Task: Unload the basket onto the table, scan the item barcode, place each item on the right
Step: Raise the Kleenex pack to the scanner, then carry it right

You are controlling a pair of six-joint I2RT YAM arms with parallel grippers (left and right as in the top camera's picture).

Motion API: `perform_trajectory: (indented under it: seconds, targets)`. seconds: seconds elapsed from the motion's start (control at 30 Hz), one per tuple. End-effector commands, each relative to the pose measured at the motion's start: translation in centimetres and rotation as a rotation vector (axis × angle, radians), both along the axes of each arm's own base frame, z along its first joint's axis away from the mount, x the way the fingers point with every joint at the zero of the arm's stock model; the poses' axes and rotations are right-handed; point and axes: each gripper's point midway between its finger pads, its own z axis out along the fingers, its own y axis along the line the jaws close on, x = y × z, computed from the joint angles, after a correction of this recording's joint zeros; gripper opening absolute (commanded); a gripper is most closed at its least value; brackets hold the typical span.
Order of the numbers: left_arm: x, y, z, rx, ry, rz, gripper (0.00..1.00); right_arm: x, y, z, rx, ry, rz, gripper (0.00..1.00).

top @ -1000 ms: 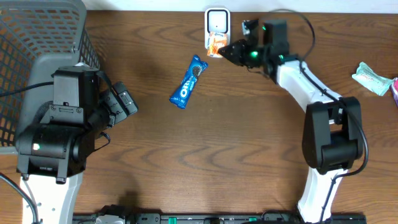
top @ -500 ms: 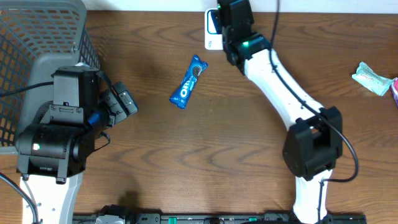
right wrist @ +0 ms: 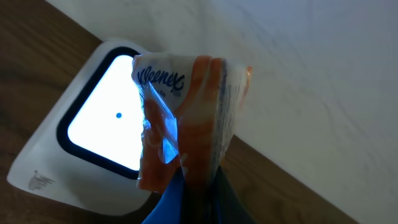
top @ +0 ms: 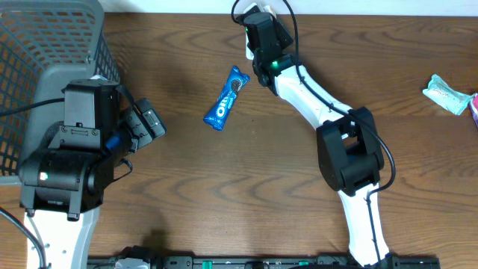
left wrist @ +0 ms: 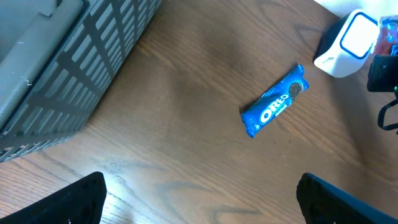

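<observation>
Our right gripper [right wrist: 189, 196] clenched on orange-and-white Kleenex tissue pack [right wrist: 186, 106], held just before lit window of white plastic scanner [right wrist: 93, 130], presumably so barcode reads. Left gripper [top: 146, 123] released, idle near grey mesh basket [top: 45, 45].

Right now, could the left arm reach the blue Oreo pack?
Probably yes. The left gripper is open, empty and faces the Oreo pack, with only bare table between them. The right gripper holds its tissue pack away at the scanner.
</observation>
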Motion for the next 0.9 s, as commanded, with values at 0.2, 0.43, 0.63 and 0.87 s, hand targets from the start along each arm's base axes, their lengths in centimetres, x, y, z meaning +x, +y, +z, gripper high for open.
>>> perform_trajectory:
  seconds: [0.2,0.43,0.63,0.87]
  targets:
    - [0.0,0.3,0.2,0.011,-0.004,0.01,0.98,-0.1,-3.6,3.4,0.077,-0.084,-0.211,0.01]
    - [0.0,0.3,0.2,0.011,-0.004,0.01,0.98,-2.0,-14.2,8.6,0.182,-0.062,-0.462,0.01]
    - [0.0,0.3,0.2,0.01,-0.004,0.01,0.98,-7.6,-28.8,9.2,0.143,0.086,-0.756,0.01]
    - [0.0,0.3,0.2,0.011,-0.004,0.01,0.98,-15.0,-41.1,5.2,0.208,0.232,-1.095,0.01]
